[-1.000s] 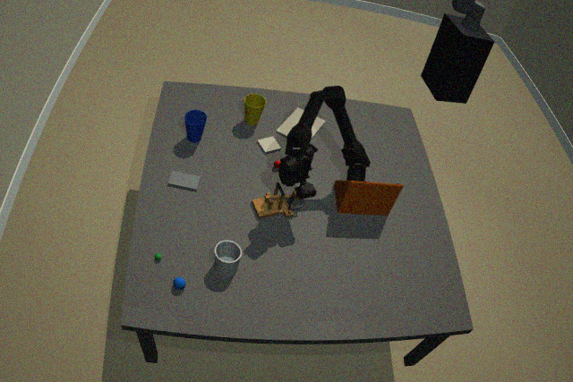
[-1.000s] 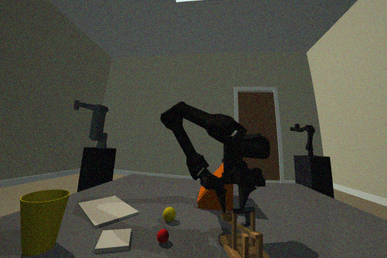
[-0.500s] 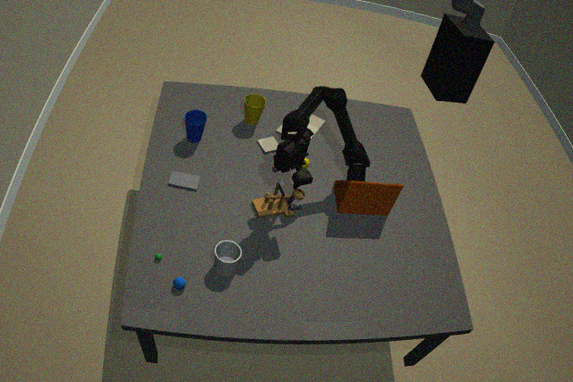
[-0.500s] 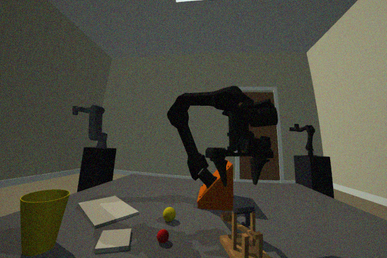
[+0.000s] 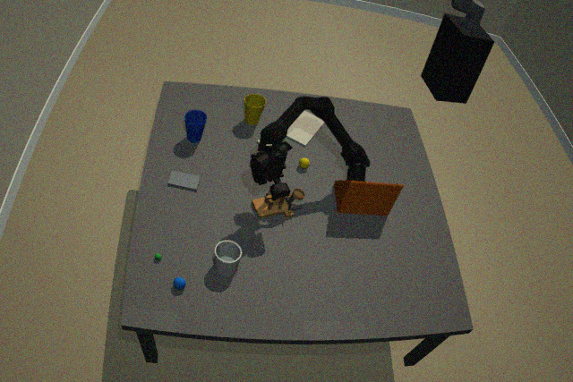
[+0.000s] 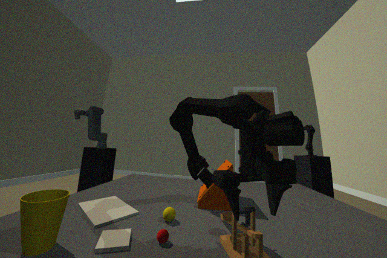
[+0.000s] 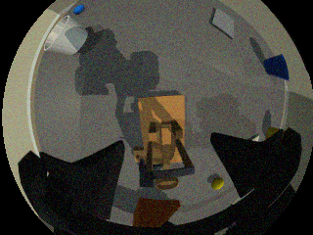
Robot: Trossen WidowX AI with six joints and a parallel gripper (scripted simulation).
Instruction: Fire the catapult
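The wooden catapult [image 5: 261, 206] [image 6: 228, 242] [image 7: 173, 105] stands mid-table; its round cup [image 5: 298, 194] [image 7: 167, 184] shows no ball in it. My gripper [image 6: 255, 217] [image 7: 170, 143] is open and empty, fingers spread above the catapult. The white mug [image 5: 226, 264] [image 7: 64, 39] stands upright, towards the front edge from the catapult in the top view. A yellow ball [image 5: 303, 163] [image 6: 169, 214] [image 7: 217, 183] and a red ball [image 6: 162, 236] lie on the table; the arm hides the red one in the top view.
An orange wedge [image 5: 367, 198] [image 6: 212, 199] [image 7: 154, 211] stands by the arm base. A yellow cup [image 5: 253, 110] [image 6: 42, 226], blue cup [image 5: 195, 127] [image 7: 278, 68], pale slab [image 5: 305, 128] [image 6: 107, 209], grey slab [image 5: 183, 181] [image 7: 224, 23], blue ball [image 5: 179, 283] [image 7: 78, 9] and green ball [image 5: 158, 257] are around.
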